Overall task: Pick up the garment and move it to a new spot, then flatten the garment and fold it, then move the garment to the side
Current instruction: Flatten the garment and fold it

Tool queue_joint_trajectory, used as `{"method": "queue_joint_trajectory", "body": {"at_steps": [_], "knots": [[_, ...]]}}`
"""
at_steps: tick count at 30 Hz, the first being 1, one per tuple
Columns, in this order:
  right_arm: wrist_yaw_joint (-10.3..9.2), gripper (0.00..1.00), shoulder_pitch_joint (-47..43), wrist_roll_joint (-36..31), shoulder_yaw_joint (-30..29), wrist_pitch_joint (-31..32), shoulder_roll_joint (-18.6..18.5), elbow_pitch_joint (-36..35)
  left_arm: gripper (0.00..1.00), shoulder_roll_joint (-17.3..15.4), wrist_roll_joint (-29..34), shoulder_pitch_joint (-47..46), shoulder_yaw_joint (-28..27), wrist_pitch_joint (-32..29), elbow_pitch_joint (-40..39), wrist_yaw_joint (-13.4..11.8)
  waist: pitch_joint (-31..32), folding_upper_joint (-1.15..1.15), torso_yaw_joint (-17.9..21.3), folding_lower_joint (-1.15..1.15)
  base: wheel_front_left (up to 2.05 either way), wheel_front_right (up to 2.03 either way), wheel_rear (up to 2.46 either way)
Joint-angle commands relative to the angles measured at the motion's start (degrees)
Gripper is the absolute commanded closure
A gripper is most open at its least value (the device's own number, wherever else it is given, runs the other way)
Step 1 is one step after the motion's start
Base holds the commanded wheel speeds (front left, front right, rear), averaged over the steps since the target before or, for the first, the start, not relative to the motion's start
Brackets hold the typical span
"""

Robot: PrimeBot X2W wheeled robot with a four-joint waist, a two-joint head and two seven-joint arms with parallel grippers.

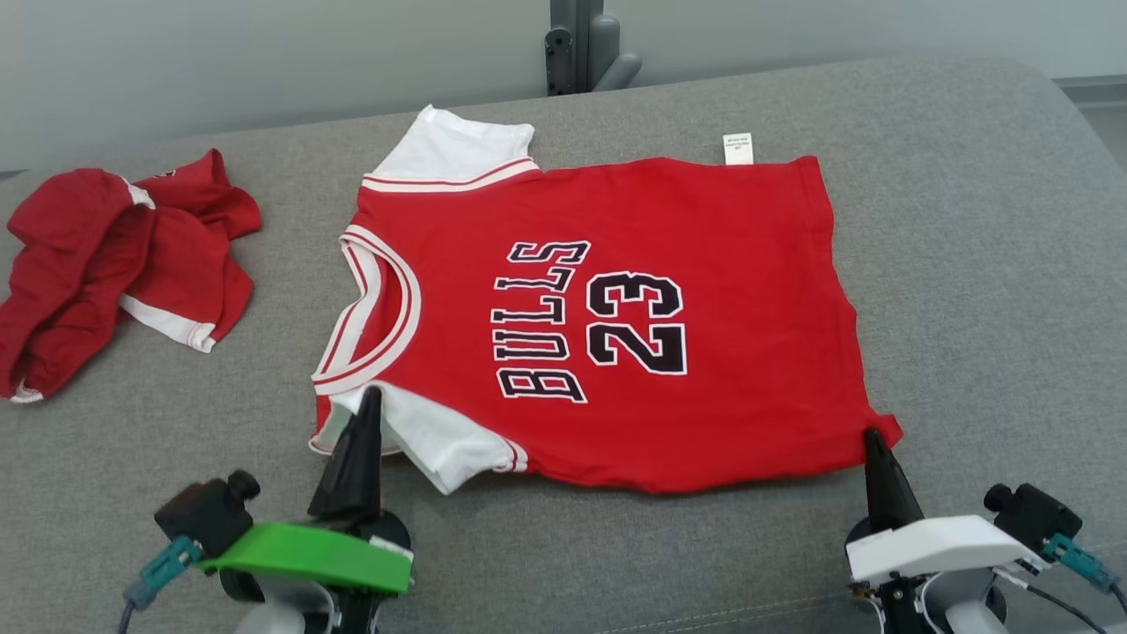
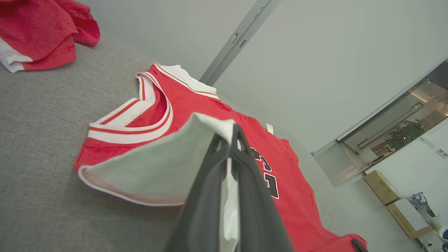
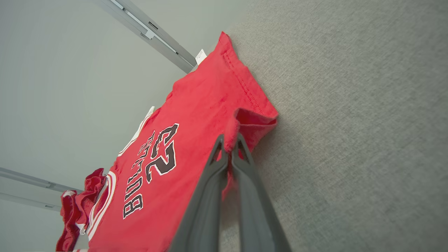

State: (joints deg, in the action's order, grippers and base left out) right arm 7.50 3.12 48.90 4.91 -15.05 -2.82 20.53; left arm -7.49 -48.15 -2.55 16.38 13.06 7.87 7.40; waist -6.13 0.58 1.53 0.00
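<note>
Red jersey (image 1: 616, 317) lies spread flat, print up, centre frame on the grey cushion (image 1: 968, 264). My left gripper (image 1: 370, 401) is clamped on its white sleeve (image 2: 157, 168), and my right gripper (image 1: 873, 438) on its hem corner (image 3: 252, 120). Judgement: flattening looks done; the fold and the move aside remain. A second red garment (image 1: 114, 264) sits crumpled at upper left.

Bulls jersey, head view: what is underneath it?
The grey upholstered surface extends from every edge of the Bulls jersey. Anything directly beneath the spread cloth is covered.
</note>
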Motion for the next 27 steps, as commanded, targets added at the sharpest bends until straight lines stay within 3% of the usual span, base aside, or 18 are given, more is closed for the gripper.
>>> {"method": "queue_joint_trajectory", "body": {"at_steps": [1, 12, 27], "knots": [[-0.02, 1.00, 1.5, 0.8, 0.0, -0.2, -0.1, 0.4, 1.00, -0.2, -1.0, -2.4, -0.1, 0.4, 1.0, 0.1, -1.2, -0.58, 0.6, 0.00, 0.00, 0.00, 0.00], [-0.01, 1.00, 16.4, 6.0, 1.1, -0.2, -0.1, 9.3, 1.00, 0.0, 0.4, -21.5, -0.3, 2.1, 18.5, 0.1, -8.8, -0.58, 3.0, 0.00, 0.00, 0.00, 0.00], [-0.01, 1.00, 24.0, 6.4, 1.2, -0.2, -0.1, 14.7, 1.00, 1.7, 5.5, -29.8, -2.3, 2.2, 24.0, 0.1, -13.1, -0.58, 3.8, 0.00, 0.00, 0.00, 0.00]]}}
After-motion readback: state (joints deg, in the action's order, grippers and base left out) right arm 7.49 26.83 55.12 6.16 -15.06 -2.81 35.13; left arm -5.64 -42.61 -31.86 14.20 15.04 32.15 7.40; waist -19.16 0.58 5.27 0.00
